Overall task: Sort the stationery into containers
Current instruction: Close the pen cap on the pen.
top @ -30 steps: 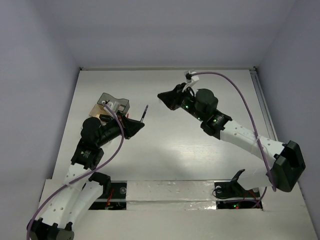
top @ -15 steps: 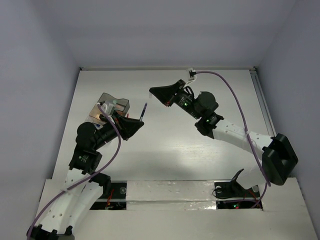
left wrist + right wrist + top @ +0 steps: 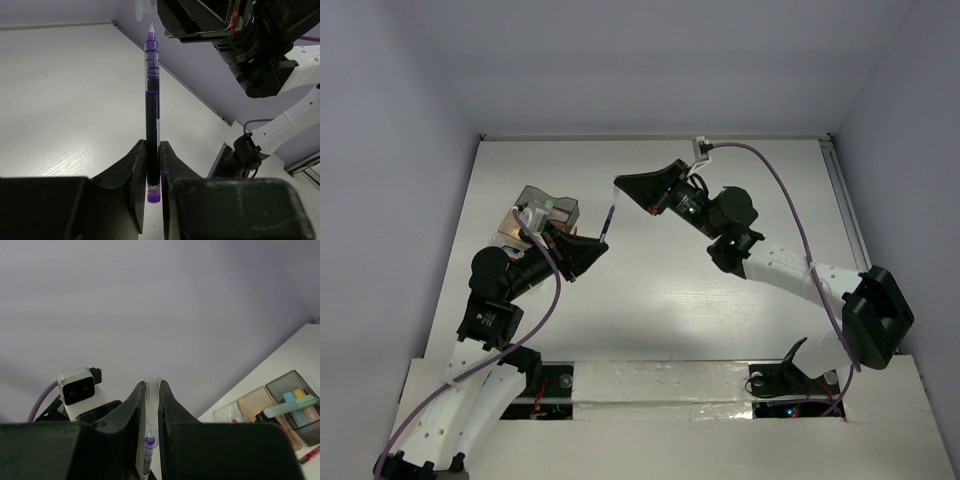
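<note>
Pen [image 3: 151, 100]: purple, slim, uncapped | left claw [image 3: 151, 148] clamps it | right claw [image 3: 151, 388] pinches seemingly clear cap [image 3: 150, 407]

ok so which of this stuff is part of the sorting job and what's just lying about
Job: thin purple pen in the left gripper, clear plastic cap in the right gripper, grey-and-tan plastic containers, pastel highlighters inside.
Not: purple cable, silver tape strip.

The overhead view looks down from six o'clock toward twelve; the wrist views face each other close-up, sharing the purple pen [image 3: 151, 115].
</note>
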### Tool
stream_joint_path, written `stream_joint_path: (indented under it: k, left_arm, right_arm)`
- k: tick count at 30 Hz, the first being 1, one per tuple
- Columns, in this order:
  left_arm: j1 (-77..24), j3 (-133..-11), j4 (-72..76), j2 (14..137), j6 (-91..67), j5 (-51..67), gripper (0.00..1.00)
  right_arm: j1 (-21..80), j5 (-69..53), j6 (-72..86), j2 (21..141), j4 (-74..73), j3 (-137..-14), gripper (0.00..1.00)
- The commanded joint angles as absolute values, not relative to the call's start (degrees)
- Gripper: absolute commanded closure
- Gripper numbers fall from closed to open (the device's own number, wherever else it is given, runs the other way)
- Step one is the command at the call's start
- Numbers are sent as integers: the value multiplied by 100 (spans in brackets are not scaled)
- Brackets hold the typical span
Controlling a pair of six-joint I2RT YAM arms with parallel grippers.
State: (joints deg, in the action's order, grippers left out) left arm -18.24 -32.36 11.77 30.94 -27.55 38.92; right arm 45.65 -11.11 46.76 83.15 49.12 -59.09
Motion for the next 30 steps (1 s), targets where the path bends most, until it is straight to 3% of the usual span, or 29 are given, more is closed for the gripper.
stream_joint_path:
  k: [1,30]
  left_arm:
    - [-1793,-3225,1556,3024,-2760,3964,100]
    - [-1793,-3094,2081,2935,-3075,3682,100]
  right_arm:
    - [4658,-1195,4737,8367,5431,-5942,100]
    - [5001,-1020,4930,8393,6257,-5493,100]
